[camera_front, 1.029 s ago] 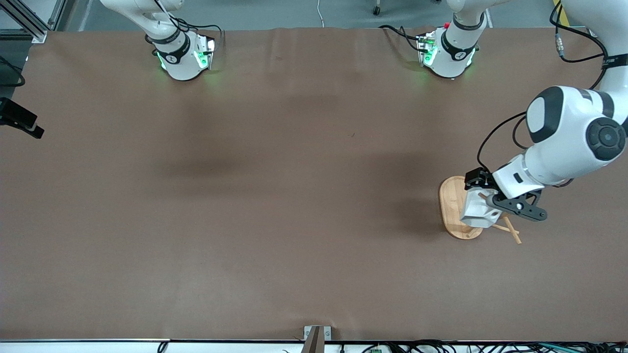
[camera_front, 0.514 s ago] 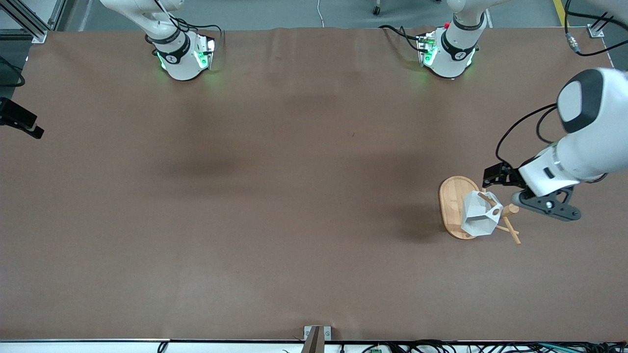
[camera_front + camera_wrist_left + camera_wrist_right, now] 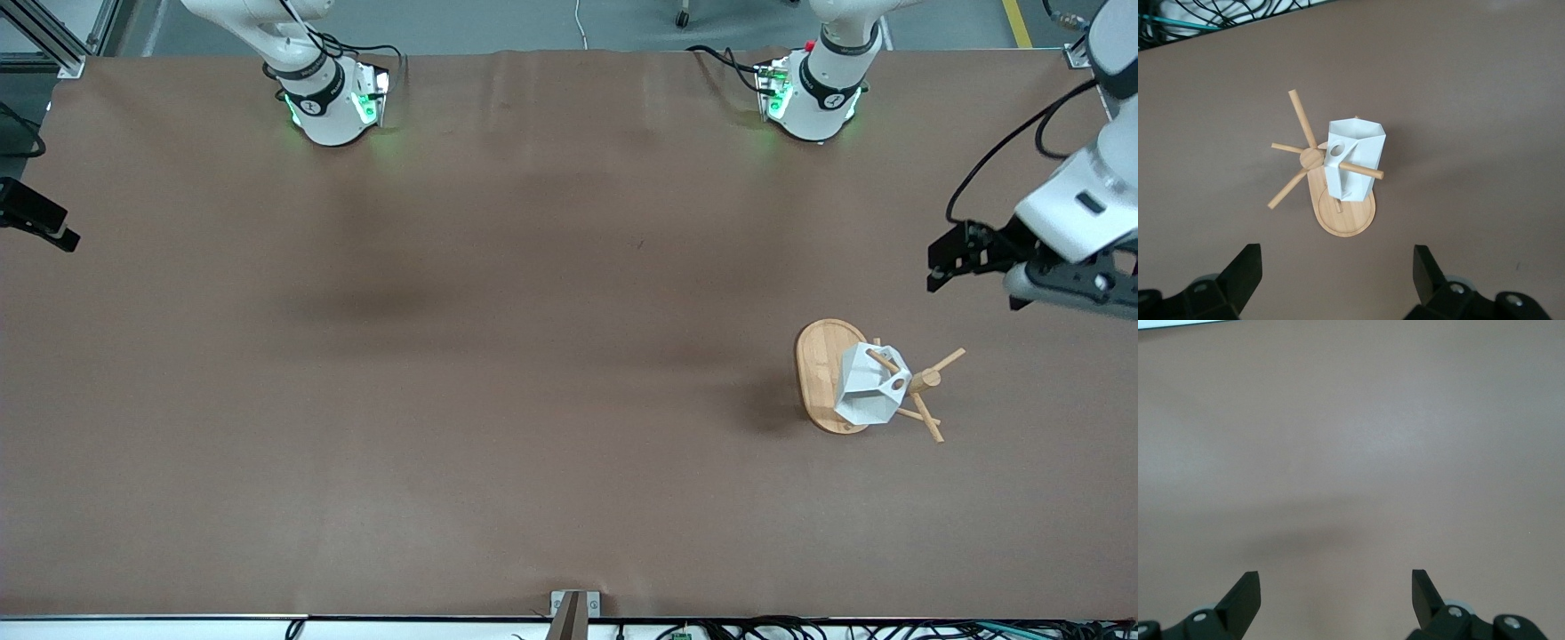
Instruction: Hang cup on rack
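Observation:
The white faceted cup hangs on the bamboo rack, with a thin peg passing through its handle. The rack stands toward the left arm's end of the table. In the left wrist view the cup hangs beside the post over the rack's oval base. My left gripper is open and empty, up in the air and apart from the rack, over the table near the left arm's end; its fingers also show in the left wrist view. My right gripper is open and empty over bare table, and its fingers show at the left edge of the front view.
The brown table cover is bare apart from the rack. The two arm bases stand along the edge farthest from the front camera. Cables run along the nearest table edge.
My left gripper let go of the cup and drew up and away from the rack toward the left arm's end of the table. The cup stayed hanging on the peg.

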You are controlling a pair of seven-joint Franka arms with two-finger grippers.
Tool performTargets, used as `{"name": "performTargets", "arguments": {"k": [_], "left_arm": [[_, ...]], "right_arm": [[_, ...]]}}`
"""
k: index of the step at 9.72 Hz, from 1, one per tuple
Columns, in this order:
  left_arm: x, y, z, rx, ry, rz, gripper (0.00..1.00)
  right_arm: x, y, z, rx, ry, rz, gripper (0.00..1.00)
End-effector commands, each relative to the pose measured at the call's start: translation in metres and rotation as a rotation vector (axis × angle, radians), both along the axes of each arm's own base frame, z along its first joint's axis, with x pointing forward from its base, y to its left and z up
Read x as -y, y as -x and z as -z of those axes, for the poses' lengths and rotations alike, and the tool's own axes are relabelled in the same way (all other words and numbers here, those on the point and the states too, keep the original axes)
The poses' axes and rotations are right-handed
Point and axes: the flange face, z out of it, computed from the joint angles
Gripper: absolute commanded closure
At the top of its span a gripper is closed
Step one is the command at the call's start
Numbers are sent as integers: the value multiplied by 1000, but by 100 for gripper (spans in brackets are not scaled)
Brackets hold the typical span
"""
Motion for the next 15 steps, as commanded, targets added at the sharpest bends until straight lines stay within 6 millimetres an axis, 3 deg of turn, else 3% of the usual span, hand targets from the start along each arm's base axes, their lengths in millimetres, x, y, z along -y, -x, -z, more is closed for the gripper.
{"name": "performTargets", "arguments": {"k": [1, 5, 9, 13, 15], "left_arm": [[-6, 5, -11, -17, -15, 75, 0], [-27, 17, -15, -48, 19, -7, 0], [-10, 54, -11, -85, 14, -154, 0], [-18, 53, -29, -57, -47, -145, 0], [-15, 55, -29, -73, -61, -137, 0]], "right_arm": [[0, 1, 2, 0, 17, 9, 0], [0, 1, 2, 0, 17, 9, 0], [0, 1, 3, -3, 13, 9, 0], [-1, 7, 5, -41, 8, 3, 0], [-2, 13, 1, -60, 5, 1, 0]]}}
